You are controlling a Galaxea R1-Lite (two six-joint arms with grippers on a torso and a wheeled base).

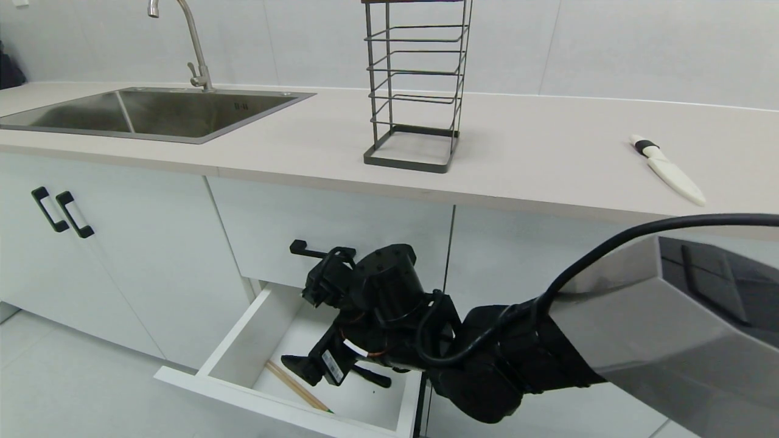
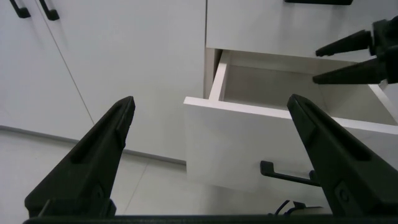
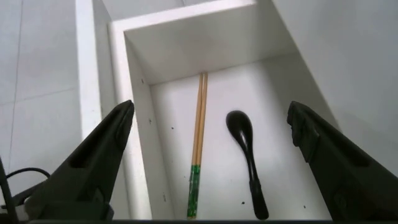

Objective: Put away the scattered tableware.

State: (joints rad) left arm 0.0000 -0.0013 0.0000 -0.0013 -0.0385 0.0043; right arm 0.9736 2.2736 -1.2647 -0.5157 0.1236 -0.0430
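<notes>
My right claw (image 1: 335,371) hangs over the open drawer (image 1: 243,389) below the kitchen surface (image 1: 548,152). Its fingers are spread wide with nothing between them. Beneath it, on the white drawer floor, a pair of wooden chopsticks (image 3: 199,137) with green tips lies lengthwise. A black spoon (image 3: 245,149) lies just beside them, apart from them and roughly parallel. From the head view, one end of the chopsticks (image 1: 298,386) shows near the drawer's front panel, below the claw.

My left claw (image 2: 209,101) is low, out in front of the cabinets, facing the drawer's (image 2: 249,143) pulled-out front and its dark handle. It too is spread wide and carries nothing. Past it, the right claw's fingers (image 2: 348,59) reach over the drawer's inside.

Up on the surface, a white knife (image 1: 666,169) with a black band at the handle lies flat near the right end, well apart from everything else. An unfilled wire rack (image 1: 414,91) stands in the middle, and the sink (image 1: 158,112) lies to the left.

By my reckoning the job is not yet finished. The chopsticks and spoon are in the drawer, and the knife is the one piece I can see left out. I judge that what comes next is to lift the spoon out of the drawer.
</notes>
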